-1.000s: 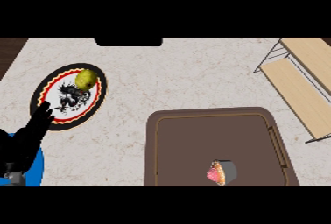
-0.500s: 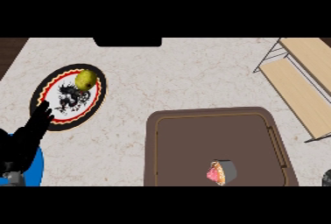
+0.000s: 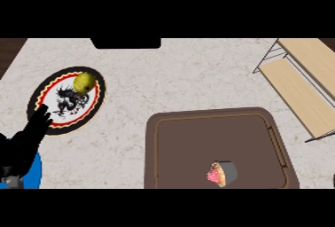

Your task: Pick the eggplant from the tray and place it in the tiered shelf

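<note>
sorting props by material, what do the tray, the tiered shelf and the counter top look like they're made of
Tray: dark brown, matte, with a thin lighter line inside its raised rim; plastic or lacquered wood, hard to say. Tiered shelf: pale wood-look boards on thin dark wire or metal rods. Counter top: beige, mottled and veined like stone or a stone-pattern laminate.

- tray (image 3: pixel 189 142): dark brown, rectangular with rounded corners; a thin paler line runs inside its rim; lies flat on the counter at the lower right
- small object (image 3: pixel 221 173): pink and orange on its left side, grey on its right; sits in the tray's near part, right of the middle; its kind cannot be told
- tiered shelf (image 3: pixel 297 95): pale wooden boards in a dark wire frame; stands at the upper right, just beyond the tray's far right corner
</note>
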Action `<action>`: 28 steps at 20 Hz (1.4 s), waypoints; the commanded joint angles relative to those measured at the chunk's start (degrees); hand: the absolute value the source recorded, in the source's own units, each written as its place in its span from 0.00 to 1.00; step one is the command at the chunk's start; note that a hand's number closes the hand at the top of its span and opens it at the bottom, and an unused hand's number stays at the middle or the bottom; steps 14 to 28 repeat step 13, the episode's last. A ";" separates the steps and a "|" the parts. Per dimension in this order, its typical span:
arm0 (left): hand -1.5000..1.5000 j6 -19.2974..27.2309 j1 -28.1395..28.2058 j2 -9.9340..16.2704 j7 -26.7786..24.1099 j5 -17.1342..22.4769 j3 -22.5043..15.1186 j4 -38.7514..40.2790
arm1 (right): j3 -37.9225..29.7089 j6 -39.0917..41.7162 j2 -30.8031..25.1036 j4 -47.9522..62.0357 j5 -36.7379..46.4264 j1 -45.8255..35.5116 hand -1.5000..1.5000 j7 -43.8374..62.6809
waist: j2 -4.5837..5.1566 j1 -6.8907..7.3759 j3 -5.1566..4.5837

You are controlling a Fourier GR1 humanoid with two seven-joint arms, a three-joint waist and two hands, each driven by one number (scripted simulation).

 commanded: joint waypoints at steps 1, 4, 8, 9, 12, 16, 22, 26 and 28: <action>0.50 1.61 0.57 -1.24 0.94 -1.13 -0.78 -1.57 | 1.58 13.08 -0.68 -13.10 1.68 -0.72 0.00 8.84 | -0.31 -0.58 -0.02; 0.50 -0.41 1.40 0.71 0.86 0.96 1.54 -0.63 | -0.70 21.11 -4.80 -15.89 3.25 -5.60 0.00 10.02 | -0.92 -1.55 -0.16; 0.50 1.08 2.28 -0.27 -0.06 -0.44 1.16 0.30 | -3.03 31.77 -2.46 -21.61 3.55 -4.98 0.00 7.66 | -1.77 -3.72 -0.22; 0.50 0.57 3.41 0.45 -0.02 0.41 2.07 -1.28 | -2.47 34.04 -2.87 -23.49 4.56 -5.96 0.00 7.25 | -2.14 -3.25 -0.25; 0.50 0.51 2.80 1.26 0.78 0.24 2.56 0.10 | -3.46 40.03 -2.52 -27.02 4.68 -8.49 0.00 4.17 | -2.66 -4.88 -0.36; 0.50 1.59 3.08 -0.41 0.57 -0.22 1.80 0.40 | -4.69 41.64 -4.77 -26.81 4.69 -10.63 0.00 2.85 | -2.63 -5.20 -0.34; 0.50 1.59 3.08 -0.41 0.57 -0.22 1.80 0.40 | -4.69 41.64 -4.77 -26.81 4.69 -10.63 0.00 2.85 | -2.63 -5.20 -0.34; 0.50 1.59 3.08 -0.41 0.57 -0.22 1.80 0.40 | -4.69 41.64 -4.77 -26.81 4.69 -10.63 0.00 2.85 | -2.63 -5.20 -0.34; 0.50 1.59 3.08 -0.41 0.57 -0.22 1.80 0.40 | -4.69 41.64 -4.77 -26.81 4.69 -10.63 0.00 2.85 | -2.63 -5.20 -0.34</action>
